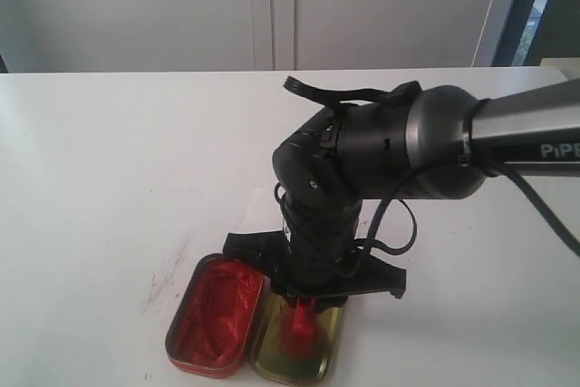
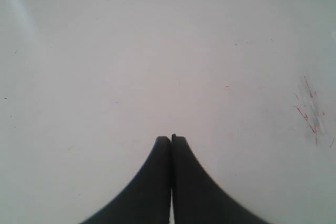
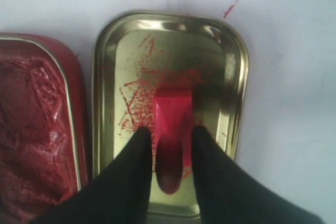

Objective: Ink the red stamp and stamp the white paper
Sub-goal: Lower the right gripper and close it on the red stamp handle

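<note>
Little looks done: the red stamp [image 3: 172,129] stands in the gold lid [image 3: 231,56], at three o'clock of the ink tin [image 3: 37,129], the right gripper [image 3: 170,145] straddling it (left gripper [image 2: 171,145] pressed together, idle), inking and stamping remaining.

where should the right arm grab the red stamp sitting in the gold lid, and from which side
Grip the red stamp by its narrower handle end, not the wider flat end, coming straight down from above. It sits inside the gold lid, whose raised rim blocks a sideways approach. The right gripper is already placed this way, its jaws on either side of the handle. Whether they press it yet is unclear.
</note>
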You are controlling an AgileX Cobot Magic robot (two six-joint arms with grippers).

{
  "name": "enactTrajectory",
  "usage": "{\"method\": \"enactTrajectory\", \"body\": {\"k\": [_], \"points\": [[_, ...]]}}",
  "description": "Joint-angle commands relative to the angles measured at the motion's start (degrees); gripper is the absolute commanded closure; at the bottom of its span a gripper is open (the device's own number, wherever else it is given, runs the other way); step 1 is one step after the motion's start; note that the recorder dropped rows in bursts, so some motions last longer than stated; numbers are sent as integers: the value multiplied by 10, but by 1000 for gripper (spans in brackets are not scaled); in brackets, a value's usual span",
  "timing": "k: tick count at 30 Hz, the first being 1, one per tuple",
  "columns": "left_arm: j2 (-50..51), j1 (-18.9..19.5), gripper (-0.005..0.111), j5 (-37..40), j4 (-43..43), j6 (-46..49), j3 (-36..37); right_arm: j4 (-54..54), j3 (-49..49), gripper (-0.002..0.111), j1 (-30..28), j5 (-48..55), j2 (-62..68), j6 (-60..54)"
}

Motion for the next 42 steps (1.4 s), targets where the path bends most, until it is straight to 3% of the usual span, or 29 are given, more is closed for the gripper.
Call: {"method": "enactTrajectory", "body": {"k": [1, 20, 29, 42], "points": [[-3, 0, 107, 0, 0, 0, 3, -3, 2, 82, 2, -10, 0, 3], [-3, 0, 107, 0, 0, 0, 3, 0, 2, 82, 2, -5, 27, -1], [-3, 0, 107, 0, 0, 0, 3, -1, 2, 108, 2, -4, 27, -1], [-3, 0, 107, 0, 0, 0, 3, -7, 2, 108, 2, 11, -11, -2]]}}
